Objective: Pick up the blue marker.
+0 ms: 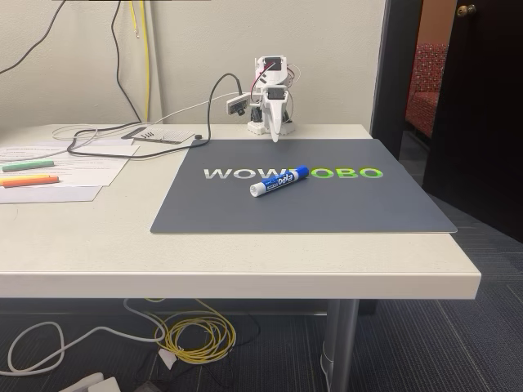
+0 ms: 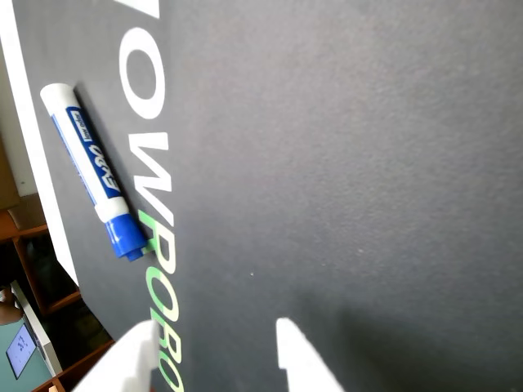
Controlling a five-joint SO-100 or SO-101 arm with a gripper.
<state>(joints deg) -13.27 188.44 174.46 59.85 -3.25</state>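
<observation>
grey mat (image 1: 343, 208) on tabletop (image 1: 245, 253); claw (image 2: 216, 359) spread, empty, far from blue marker (image 2: 91, 167): approach step, reach next.

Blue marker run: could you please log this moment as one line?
phase: pre-grasp | gripper: open, empty, above mat | blue marker: flat on mat, across lettering, untouched | highlighters: on papers

This looks like an office. A pale surface (image 1: 245, 261) on metal legs stands against a plain cream wall (image 1: 327, 49), with grey carpet tiles (image 1: 425, 343) under it. On the surface, left of the dark mat (image 1: 327, 208), lie printed papers (image 1: 73, 159) and highlighters (image 1: 29, 173). Cables (image 1: 192, 339) trail beneath it, and a dark wooden door (image 1: 482, 106) stands to its right.
</observation>
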